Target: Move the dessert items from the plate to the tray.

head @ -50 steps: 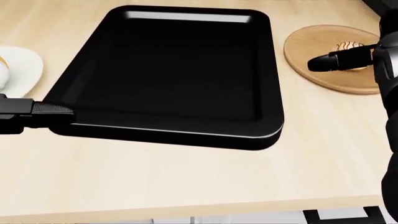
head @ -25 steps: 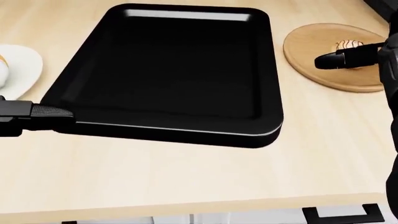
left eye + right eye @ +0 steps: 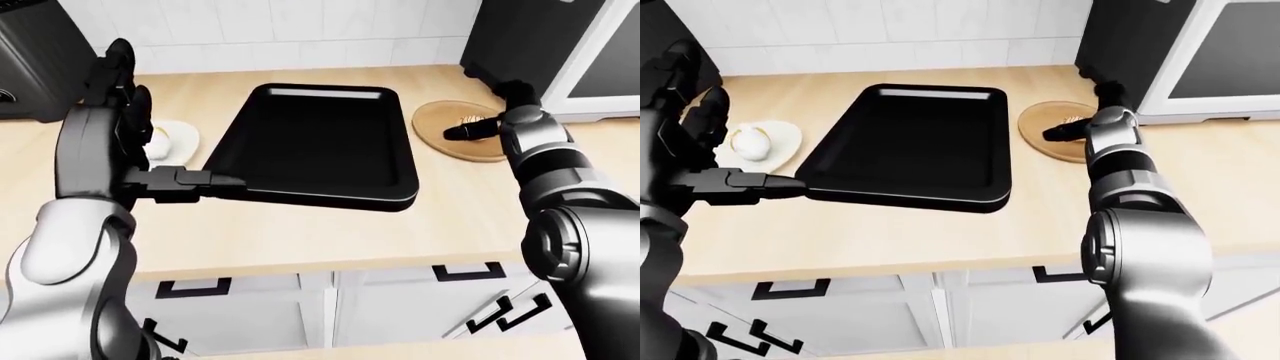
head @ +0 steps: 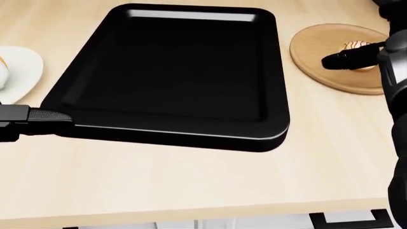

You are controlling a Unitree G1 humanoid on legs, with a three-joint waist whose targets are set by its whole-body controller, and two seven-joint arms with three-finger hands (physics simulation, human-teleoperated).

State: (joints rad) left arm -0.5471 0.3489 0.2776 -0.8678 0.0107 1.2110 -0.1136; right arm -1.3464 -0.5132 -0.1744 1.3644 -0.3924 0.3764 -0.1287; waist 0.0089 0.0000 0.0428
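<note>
Tray point(image 4: 184, 71), black and rectangular with rounded corners and a raised rim, lies flat on a pale wooden surface point(image 4: 191, 181) and fills the middle of the head view. Its near rim carries a thin bright line, and nothing lies inside it.

Nearest the camera, white cabinet fronts with black handles point(image 3: 190, 287) run beneath the surface's edge in the left-eye view.

At the tray's near left corner, the left hand point(image 3: 105, 142) stands upright with its fingers point(image 3: 120, 64) close together and holding nothing; only the dark thumb point(image 4: 38, 116) reaches sideways to the tray's rim, though whether it touches cannot be told.

Just beyond the left hand, left of the tray, a white plate point(image 3: 765, 142) holds a pale rounded dessert item point(image 3: 748, 141).

To the right of the tray, apart from it, a round wooden plate point(image 4: 330, 52) carries a small pastry with dark stripes point(image 4: 355, 46). The right hand point(image 3: 500, 124) hovers over this plate, one dark finger point(image 4: 343, 60) pointing toward the tray across the pastry. Whether these fingers are spread or closed on the pastry cannot be told.

Farthest away, a white tiled wall point(image 3: 300, 30) rises past the surface, with a dark appliance point(image 3: 1140, 45) at the right.
</note>
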